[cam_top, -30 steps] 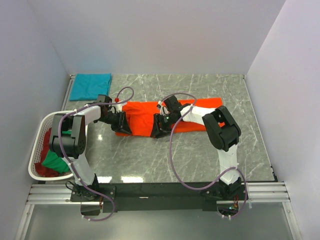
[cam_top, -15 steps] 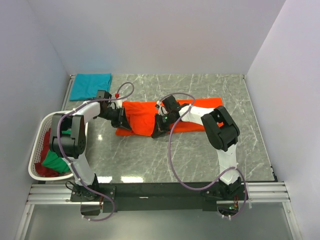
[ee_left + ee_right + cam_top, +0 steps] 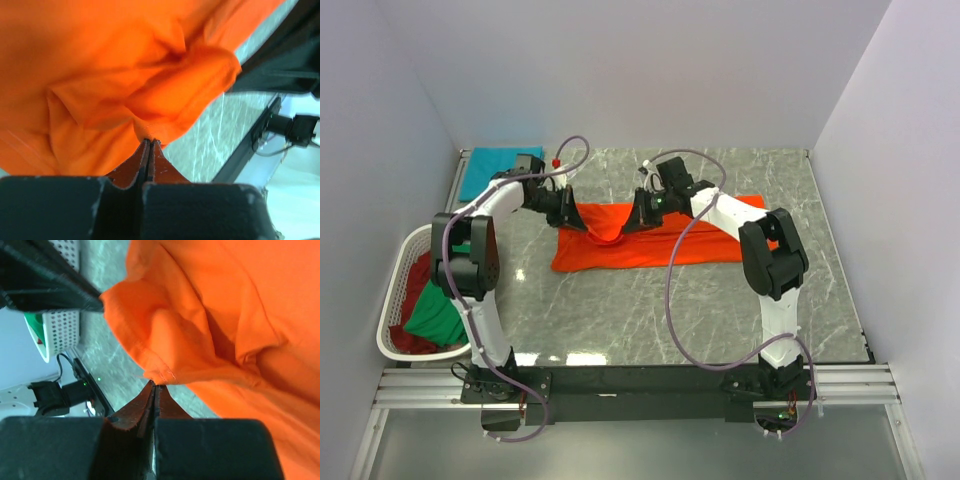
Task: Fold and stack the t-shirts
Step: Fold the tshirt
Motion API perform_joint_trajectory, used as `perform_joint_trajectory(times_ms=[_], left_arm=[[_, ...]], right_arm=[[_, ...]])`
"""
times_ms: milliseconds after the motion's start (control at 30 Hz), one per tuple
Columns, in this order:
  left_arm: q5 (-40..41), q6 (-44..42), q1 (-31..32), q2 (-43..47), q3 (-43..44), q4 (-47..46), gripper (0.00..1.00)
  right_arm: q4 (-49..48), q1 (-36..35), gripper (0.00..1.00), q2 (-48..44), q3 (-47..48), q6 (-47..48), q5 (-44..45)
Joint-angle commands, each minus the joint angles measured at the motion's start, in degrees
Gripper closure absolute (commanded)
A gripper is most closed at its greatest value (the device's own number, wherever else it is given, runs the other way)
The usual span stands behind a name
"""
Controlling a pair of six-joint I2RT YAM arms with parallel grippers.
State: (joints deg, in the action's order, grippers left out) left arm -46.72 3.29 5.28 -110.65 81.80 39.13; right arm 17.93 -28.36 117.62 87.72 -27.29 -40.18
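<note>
Top view: the bright orange t-shirt (image 3: pixel 655 248) lies near the middle of the grey marbled tabletop (image 3: pixel 620 320) as a long, narrow band. The cloth is plain, soft and creased. Its long axis runs roughly from 9 to 3 o'clock, with the right end tipped slightly toward 2 o'clock. The lower layer's near edge lies flat on the stone.

At the band's left half, the upper layer's near edge is held above the tabletop at two points. The left pincer (image 3: pixel 579 222) is clenched on it from the 9 o'clock side, and the right pincer (image 3: pixel 631 222) from the 3 o'clock side. Between them the cloth sags in a shallow pouch.

Left wrist view: the two fingers of the left pincer meet tip to tip on a stitched orange hem, and rumpled folds fill the frame above them. Right wrist view: the right pincer is likewise pinched tight on a hemmed edge, and the cloth spreads toward 1 o'clock.

The teal t-shirt (image 3: pixel 498 171) rests as a flat folded rectangle at the tabletop's far left corner, about 10 o'clock from the orange one and well apart from it. Its long axis also runs from 9 to 3 o'clock.

The green t-shirt (image 3: pixel 434 318) and the dark red t-shirt (image 3: pixel 413 276) lie crumpled together in the white slatted basket (image 3: pixel 388 345) at 8 o'clock, beside the tabletop's left edge. No axis can be read from either.
</note>
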Motion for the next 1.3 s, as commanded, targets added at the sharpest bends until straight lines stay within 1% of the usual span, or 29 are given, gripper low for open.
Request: perform_joint_trajectory(times_ms=[0, 67, 267, 300, 333, 400, 433, 533, 567, 633, 700, 733, 767, 800, 833, 900, 933, 1033, 1067, 1100, 1133, 1167, 1200, 1233, 1267], left_arm=[[-1.10, 1.45, -0.27, -2.63, 6.08, -1.60, 0.99], [-1.01, 2.07, -0.62, -5.00, 8.81, -1.87, 0.99], [0.04, 3.65, -1.41, -9.05, 12.59, -3.27, 0.99], [0.22, 3.91, -1.41, -9.49, 12.86, -3.62, 0.98], [0.23, 4.27, -1.50, -9.76, 13.21, -3.89, 0.96], [0.31, 4.79, -1.67, -10.63, 14.26, -4.59, 0.85], [0.14, 5.14, -1.85, -10.64, 14.44, -5.12, 0.81], [-0.21, 6.99, -2.38, -10.64, 14.53, -8.28, 0.73], [-0.56, 7.52, -2.81, -10.29, 14.09, -9.33, 0.67], [-1.27, 9.10, -3.52, -9.59, 12.87, -12.58, 0.62], [-1.62, 9.89, -4.05, -7.66, 11.63, -15.82, 0.61], [-1.45, 10.07, -4.48, -6.08, 10.15, -16.71, 0.59], [-1.18, 10.07, -4.57, -5.29, 9.35, -17.33, 0.57], [-1.01, 9.37, -4.58, -4.49, 8.73, -17.60, 0.56], [-0.40, 8.76, -4.58, -3.70, 7.77, -16.73, 0.55], [0.13, 7.35, -4.58, -2.99, 6.80, -14.54, 0.54], [0.75, 6.82, -4.49, -2.30, 5.66, -14.00, 0.54], [2.07, 5.50, -4.49, -0.45, 2.41, -12.77, 0.54], [2.42, 5.24, -4.40, -0.01, 1.62, -12.42, 0.55], [2.68, 4.28, -4.14, 0.34, 1.00, -11.89, 0.55], [3.03, 3.66, -3.44, 0.96, -0.05, -10.50, 0.57], [4.34, 2.70, -3.00, 1.22, -0.58, -9.79, 0.57], [5.23, 2.17, -2.38, 1.40, -1.28, -9.26, 0.58], [5.93, 1.55, -0.99, 1.66, -1.64, -8.12, 0.58], [7.94, 0.67, -0.19, 1.49, -1.73, -7.85, 0.59]], right_arm=[[-1.76, 0.76, 1.00, 1.11, 3.51, 0.57, -1.12], [-2.02, 1.37, 1.00, 2.26, 4.21, 0.57, -1.04], [-2.38, 2.52, 1.00, 5.07, 6.05, 0.40, -0.60], [-2.38, 2.87, 1.00, 5.33, 6.23, 0.31, -0.60], [-2.38, 2.96, 1.00, 5.60, 6.23, 0.13, -0.25], [-2.64, 3.48, 1.00, 5.77, 5.97, -0.13, 0.10], [-2.73, 3.83, 1.00, 5.69, 5.97, -0.48, 0.54], [-3.87, 5.07, 1.00, 5.86, 5.27, -2.41, 0.46], [-4.31, 5.33, 1.00, 5.95, 4.92, -2.85, -0.24], [-5.27, 5.77, 1.00, 6.04, 5.09, -3.90, -0.86], [-6.59, 6.12, 0.97, 5.69, 5.00, -4.61, -0.60], [-6.86, 6.21, 0.90, 5.43, 5.09, -4.96, -0.34], [-6.69, 6.30, 0.86, 5.42, 5.61, -4.97, -0.16], [-6.25, 6.39, 0.78, 5.42, 6.14, -4.97, 0.80], [-5.55, 6.47, 0.65, 5.68, 7.01, -4.36, 1.24], [-3.79, 7.52, 0.57, 4.99, 7.11, -2.96, 3.25], [-3.17, 8.05, 0.49, 4.64, 6.85, -2.42, 3.70], [0.16, 10.95, 0.49, 3.14, 6.76, 2.05, 3.71], [2.96, 12.35, 0.50, 2.36, 6.67, 3.98, 4.14], [4.72, 12.89, 0.52, 0.96, 6.67, 8.96, 4.76], [6.83, 13.41, 0.56, 0.33, 7.11, 11.62, 6.85], [11.72, 13.85, 0.58, -0.02, 7.63, 13.99, 8.00], [14.21, 14.99, 0.59, -0.11, 8.25, 18.45, 9.23], [19.11, 15.52, 0.62, 0.06, 9.91, 20.50, 11.25], [21.51, 15.96, 0.64, 0.50, 10.97, 22.70, 13.01]])
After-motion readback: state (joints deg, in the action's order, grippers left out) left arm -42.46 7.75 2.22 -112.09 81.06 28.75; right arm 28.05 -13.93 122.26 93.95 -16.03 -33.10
